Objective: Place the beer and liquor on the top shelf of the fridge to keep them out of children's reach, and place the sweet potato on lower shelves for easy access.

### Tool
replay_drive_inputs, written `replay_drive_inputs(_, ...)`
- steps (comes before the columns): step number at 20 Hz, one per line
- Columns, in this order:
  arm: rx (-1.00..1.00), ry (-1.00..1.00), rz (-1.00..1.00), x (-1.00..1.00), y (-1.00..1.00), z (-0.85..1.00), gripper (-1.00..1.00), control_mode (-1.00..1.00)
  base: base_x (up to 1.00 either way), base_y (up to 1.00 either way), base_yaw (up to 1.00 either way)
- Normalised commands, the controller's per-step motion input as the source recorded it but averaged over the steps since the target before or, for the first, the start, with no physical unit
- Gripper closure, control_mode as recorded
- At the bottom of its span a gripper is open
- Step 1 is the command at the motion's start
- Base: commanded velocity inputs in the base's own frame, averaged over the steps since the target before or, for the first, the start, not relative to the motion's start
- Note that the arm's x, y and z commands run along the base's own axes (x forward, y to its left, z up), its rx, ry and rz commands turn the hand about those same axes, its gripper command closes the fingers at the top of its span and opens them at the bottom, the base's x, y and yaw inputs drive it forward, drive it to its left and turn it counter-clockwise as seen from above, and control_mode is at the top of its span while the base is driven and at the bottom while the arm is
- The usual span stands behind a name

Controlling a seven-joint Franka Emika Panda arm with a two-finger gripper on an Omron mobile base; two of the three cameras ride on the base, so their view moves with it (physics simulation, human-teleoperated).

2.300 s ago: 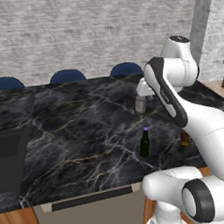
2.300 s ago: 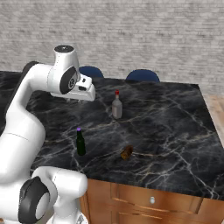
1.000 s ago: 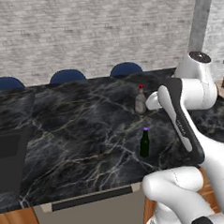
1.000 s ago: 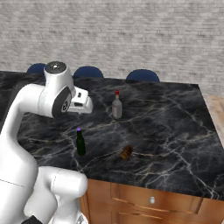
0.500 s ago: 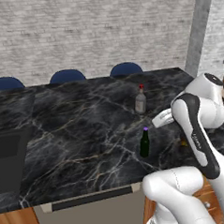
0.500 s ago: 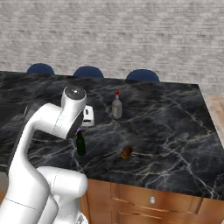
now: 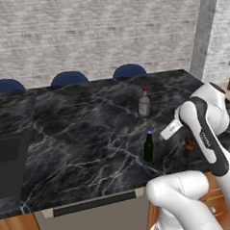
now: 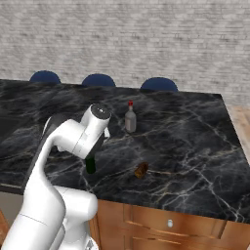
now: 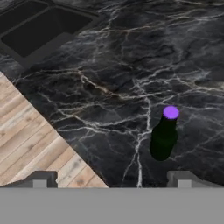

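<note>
Beer bottle [image 7: 148, 146] stands upright near the front edge of the black marble table [image 7: 79, 133], with the liquor bottle [image 7: 144, 103] well behind it and the sweet potato [image 8: 141, 170] off to its right. The jaws [image 9: 111, 180] hang just above and beside the beer, spread wide apart and holding nothing. Nothing sits between them and the purple cap. 3 blue chairs [image 7: 128, 71] line the far side, dark sink [image 9: 39, 30] further left
</note>
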Motion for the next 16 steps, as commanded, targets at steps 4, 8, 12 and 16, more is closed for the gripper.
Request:
replay_drive_inputs(4, 0.00, -0.09, 0.18, 0.22, 0.00, -0.45, -1.00, -1.00, 0.00, 0.00, 0.00)
replay_drive_inputs(8, 0.06, -0.16, 0.10, 0.32, 0.00, -0.33, -1.00, -1.00, 0.00, 0.00, 0.00)
replay_drive_inputs(12, 0.12, -0.18, 0.07, 0.28, 0.00, -0.23, -1.00, -1.00, 0.00, 0.00, 0.00)
replay_drive_inputs(16, 0.11, -0.16, 0.06, 0.22, 0.00, -0.19, -1.00, -1.00, 0.00, 0.00, 0.00)
